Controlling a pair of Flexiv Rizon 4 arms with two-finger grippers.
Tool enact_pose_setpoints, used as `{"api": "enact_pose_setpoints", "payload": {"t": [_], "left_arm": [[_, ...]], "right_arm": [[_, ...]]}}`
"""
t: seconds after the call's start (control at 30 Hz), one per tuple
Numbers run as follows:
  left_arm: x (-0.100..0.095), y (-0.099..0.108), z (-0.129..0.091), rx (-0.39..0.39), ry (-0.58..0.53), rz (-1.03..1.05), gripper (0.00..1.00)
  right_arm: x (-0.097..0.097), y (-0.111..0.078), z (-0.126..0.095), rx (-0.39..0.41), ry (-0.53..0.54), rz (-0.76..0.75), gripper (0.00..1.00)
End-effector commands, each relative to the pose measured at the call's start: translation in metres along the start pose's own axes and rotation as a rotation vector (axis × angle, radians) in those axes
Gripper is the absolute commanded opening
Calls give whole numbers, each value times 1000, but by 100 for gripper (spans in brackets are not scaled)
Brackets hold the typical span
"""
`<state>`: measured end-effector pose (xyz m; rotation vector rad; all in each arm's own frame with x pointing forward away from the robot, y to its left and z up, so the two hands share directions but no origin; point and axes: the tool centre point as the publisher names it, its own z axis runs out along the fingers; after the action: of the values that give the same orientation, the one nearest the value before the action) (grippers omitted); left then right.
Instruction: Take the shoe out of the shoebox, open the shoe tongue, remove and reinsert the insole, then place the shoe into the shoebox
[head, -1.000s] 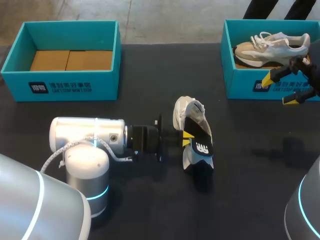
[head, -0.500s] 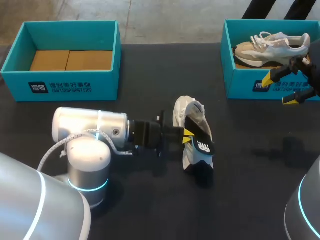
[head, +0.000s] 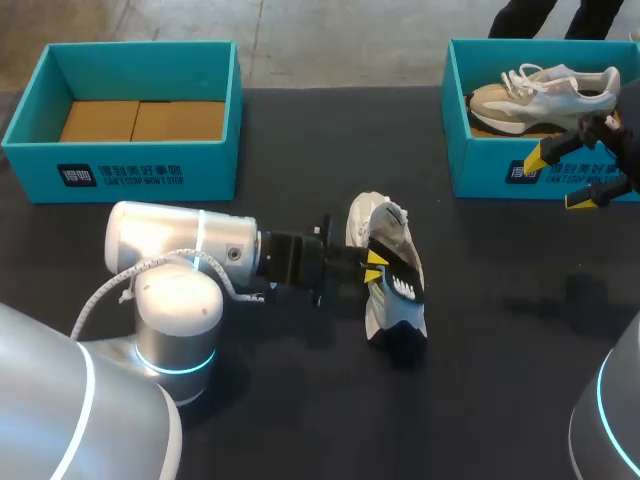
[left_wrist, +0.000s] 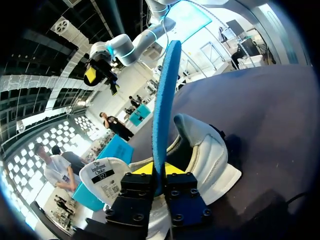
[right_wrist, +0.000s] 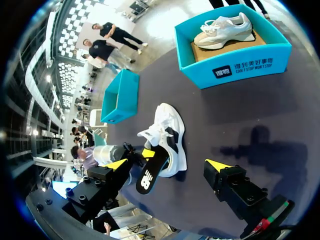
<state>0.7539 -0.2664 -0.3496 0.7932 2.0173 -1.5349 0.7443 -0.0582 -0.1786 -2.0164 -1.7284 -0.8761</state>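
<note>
Insole, pinched edge-on in closed left jaws, partly inside unrestrained shoe; risk: shoe slides across desk or insole buckles; right jaws wide, empty.

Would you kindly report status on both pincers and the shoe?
Left pincer shut on insole. Shoe on table. Right pincer open, hovering before right shoebox. Nothing blocking.

On the table, the left shoebox sat at the far left and the right shoebox at the far right, with a second shoe lying inside it. Between them, nearer the robot, lay the shoe — the left gripper was at its left side, with the insole clamped between its fingers over the shoe's opening. The right gripper hung by the right shoebox's near wall, fingers apart.
</note>
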Motion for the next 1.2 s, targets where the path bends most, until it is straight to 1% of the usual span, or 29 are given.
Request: {"api": "enact_pose_setpoints", "payload": {"t": [0.03,0.07,0.1,0.5,0.63,0.8,0.87,0.97,1.2], "left_arm": [[4,-5,-4,-2,-7,0,31],[5,-6,-4,0,-8,0,35],[5,-7,-4,0,-8,0,36],[7,-28,-5,37,-27,8,36],[8,-34,-4,44,-29,9,34],[13,-39,-4,54,-21,8,27],[14,-40,-4,57,-18,8,18],[14,-41,-5,58,-15,10,0],[17,-40,-3,58,-27,11,0]], "right_arm": [[1,-1,0,-1,-4,2,100],[1,-1,0,-1,-4,2,100],[1,-1,0,-1,-4,2,100],[1,-1,0,-1,-4,2,100],[1,-1,0,-1,-4,2,100],[1,-1,0,-1,-4,2,100],[1,-1,0,-1,-4,2,100],[1,-1,0,-1,-4,2,100],[1,-1,0,-1,-4,2,100]]}}
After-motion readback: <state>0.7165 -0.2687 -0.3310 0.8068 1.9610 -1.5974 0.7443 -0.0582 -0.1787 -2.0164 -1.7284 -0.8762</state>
